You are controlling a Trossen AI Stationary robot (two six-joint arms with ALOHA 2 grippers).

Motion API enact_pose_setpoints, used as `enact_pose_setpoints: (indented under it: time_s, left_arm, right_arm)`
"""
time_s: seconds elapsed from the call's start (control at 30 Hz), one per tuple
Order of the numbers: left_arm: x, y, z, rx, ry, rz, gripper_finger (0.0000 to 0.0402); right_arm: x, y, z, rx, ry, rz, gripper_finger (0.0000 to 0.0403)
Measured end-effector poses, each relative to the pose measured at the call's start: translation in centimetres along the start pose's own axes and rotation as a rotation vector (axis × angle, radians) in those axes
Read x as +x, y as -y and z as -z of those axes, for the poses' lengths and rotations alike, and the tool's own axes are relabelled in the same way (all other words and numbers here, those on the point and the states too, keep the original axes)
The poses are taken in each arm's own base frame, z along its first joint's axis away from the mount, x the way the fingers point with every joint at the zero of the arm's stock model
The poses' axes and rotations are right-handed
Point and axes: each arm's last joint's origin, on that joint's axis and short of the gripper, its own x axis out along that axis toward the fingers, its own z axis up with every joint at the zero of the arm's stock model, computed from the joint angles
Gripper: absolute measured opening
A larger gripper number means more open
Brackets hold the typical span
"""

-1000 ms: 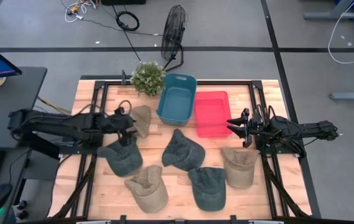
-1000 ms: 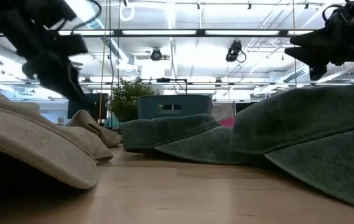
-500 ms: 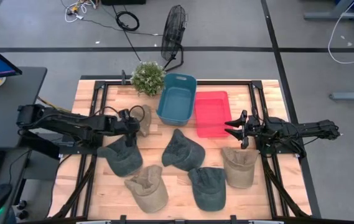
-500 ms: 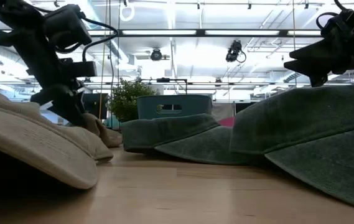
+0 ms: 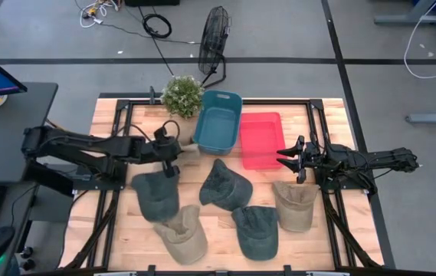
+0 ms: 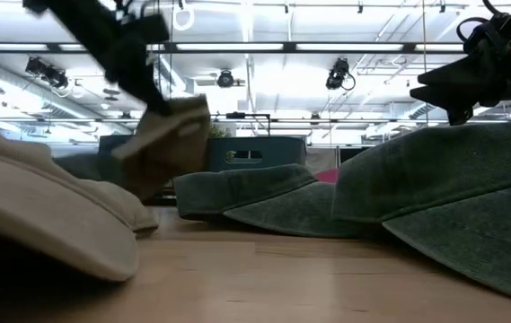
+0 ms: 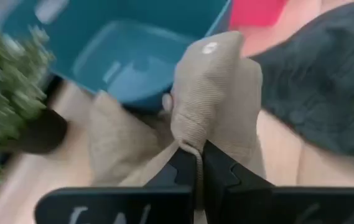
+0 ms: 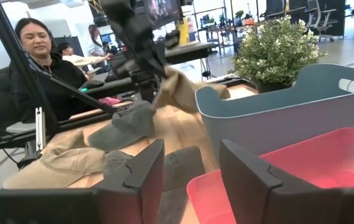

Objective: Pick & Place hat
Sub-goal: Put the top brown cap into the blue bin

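My left gripper (image 5: pixel 170 156) is shut on a tan hat (image 5: pixel 186 149) beside the teal bin (image 5: pixel 218 121); the low view shows that hat (image 6: pixel 167 142) hanging under the gripper (image 6: pixel 144 56). My right gripper (image 5: pixel 295 158) hovers open near the red bin (image 5: pixel 262 139), its fingers (image 8: pixel 127 180) holding nothing. Several other hats lie flat on the table: dark green ones (image 5: pixel 155 195) (image 5: pixel 224 184) (image 5: pixel 256 230) and tan ones (image 5: pixel 181 236) (image 5: pixel 294 203). My left gripper pinches a raised fold of the tan hat's cloth (image 7: pixel 192 147) between its two shut fingers, coming from above at a slant. The hat hangs slack below the fingers (image 6: pixel 152 90), lifted off the table; its lower end (image 6: pixel 145 182) is low, and whether it clears the wood I cannot tell.
A potted plant (image 5: pixel 181 95) stands at the far edge beside the teal bin. The red bin sits right of the teal one. A fan (image 5: pixel 214 34) stands on the floor beyond the table. People (image 8: pixel 33 56) sit past the table's left side.
My left gripper has shut on the tan hat and risen, shifting toward the teal bin. The hat, which lay on the table, now hangs below the fingers, lifted. The dark green hat beside it has slid slightly toward the near edge.
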Motion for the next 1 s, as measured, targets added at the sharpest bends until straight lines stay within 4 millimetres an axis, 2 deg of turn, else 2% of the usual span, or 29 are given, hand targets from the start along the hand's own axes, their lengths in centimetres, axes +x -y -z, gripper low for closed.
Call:
enact_pose_setpoints:
  time_s: [0.27,0.4,0.53,0.73,0.87,1.0]
  left_arm:
    - [-4.5,-0.6,-5.5,0.105,0.141,-0.160,0.0006]
    - [-4.5,-1.5,-8.0,0.018,0.283,-0.191,0.0006]
    - [-2.7,-2.3,-9.8,-0.020,0.380,-0.172,0.0006]
    - [2.6,-3.2,-10.8,-0.089,0.407,-0.168,0.0006]
    - [6.1,-4.0,-11.0,-0.129,0.425,-0.217,0.0006]
    - [9.1,-5.1,-10.1,-0.171,0.349,-0.255,0.0006]
  right_arm:
    - [0.0,0.0,0.0,-0.012,0.001,0.000,0.0157]
    - [0.0,0.0,0.0,-0.017,0.003,-0.001,0.0157]
    - [0.0,0.0,-0.2,-0.015,0.017,-0.004,0.0157]
    - [0.0,0.0,-0.2,-0.010,0.019,-0.004,0.0157]
    - [0.0,0.0,-0.1,-0.010,0.015,-0.004,0.0157]
    - [0.0,0.0,-0.1,-0.011,0.007,-0.002,0.0157]
